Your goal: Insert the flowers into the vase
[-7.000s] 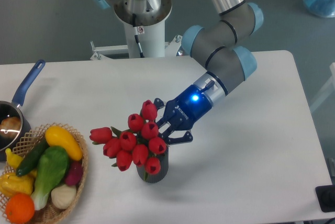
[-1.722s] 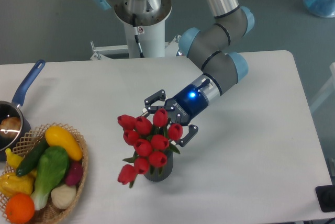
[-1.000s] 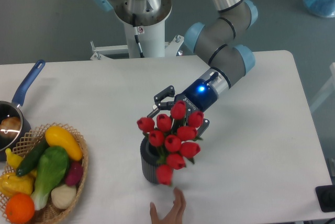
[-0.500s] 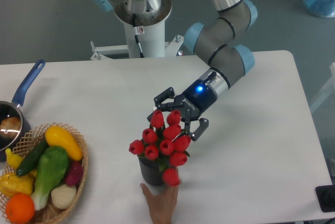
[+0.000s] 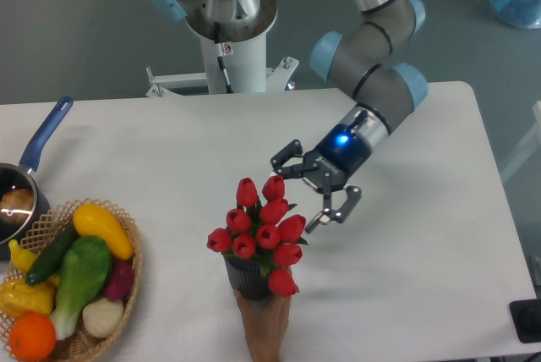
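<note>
Your gripper [image 5: 306, 189] hangs with its fingers spread wide and nothing between them, just up and right of the flowers [image 5: 260, 225] and not touching them. The flowers stand upright in the vase [image 5: 246, 277], whose dark ribbed body sits near the front edge of the white table [image 5: 439, 235], mostly hidden under the red buds. You'll also see a person's hand [image 5: 264, 321] reaching in from the bottom edge and touching the vase's base, with the vegetable basket [image 5: 72, 290] and blue-handled pot [image 5: 25, 180] well apart at the left.
</note>
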`<act>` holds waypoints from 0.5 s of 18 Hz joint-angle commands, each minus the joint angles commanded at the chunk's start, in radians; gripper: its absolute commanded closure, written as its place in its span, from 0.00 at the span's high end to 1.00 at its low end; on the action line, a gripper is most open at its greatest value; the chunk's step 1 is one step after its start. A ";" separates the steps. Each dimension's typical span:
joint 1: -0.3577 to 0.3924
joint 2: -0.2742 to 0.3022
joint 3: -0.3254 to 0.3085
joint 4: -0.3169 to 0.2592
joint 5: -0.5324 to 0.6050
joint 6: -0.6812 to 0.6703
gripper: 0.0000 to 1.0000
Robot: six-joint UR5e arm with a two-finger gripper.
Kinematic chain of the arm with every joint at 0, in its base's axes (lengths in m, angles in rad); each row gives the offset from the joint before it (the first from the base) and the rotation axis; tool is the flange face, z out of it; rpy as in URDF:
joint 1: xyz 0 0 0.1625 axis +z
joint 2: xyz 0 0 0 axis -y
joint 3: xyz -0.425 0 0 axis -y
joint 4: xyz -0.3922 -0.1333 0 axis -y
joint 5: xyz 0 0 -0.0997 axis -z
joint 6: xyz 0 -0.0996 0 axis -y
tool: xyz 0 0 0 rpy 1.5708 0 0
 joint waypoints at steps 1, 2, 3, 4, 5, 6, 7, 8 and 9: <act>0.014 0.006 0.005 0.002 0.037 0.000 1.00; 0.026 0.020 0.009 0.000 0.052 0.000 1.00; 0.037 0.034 0.017 0.000 0.057 -0.003 1.00; 0.045 0.049 0.024 0.000 0.065 -0.011 1.00; 0.057 0.067 0.037 0.000 0.083 -0.020 1.00; 0.072 0.086 0.055 0.000 0.121 -0.028 1.00; 0.080 0.104 0.069 -0.002 0.181 -0.029 1.00; 0.087 0.126 0.084 0.000 0.251 -0.031 1.00; 0.094 0.144 0.101 -0.003 0.317 -0.034 1.00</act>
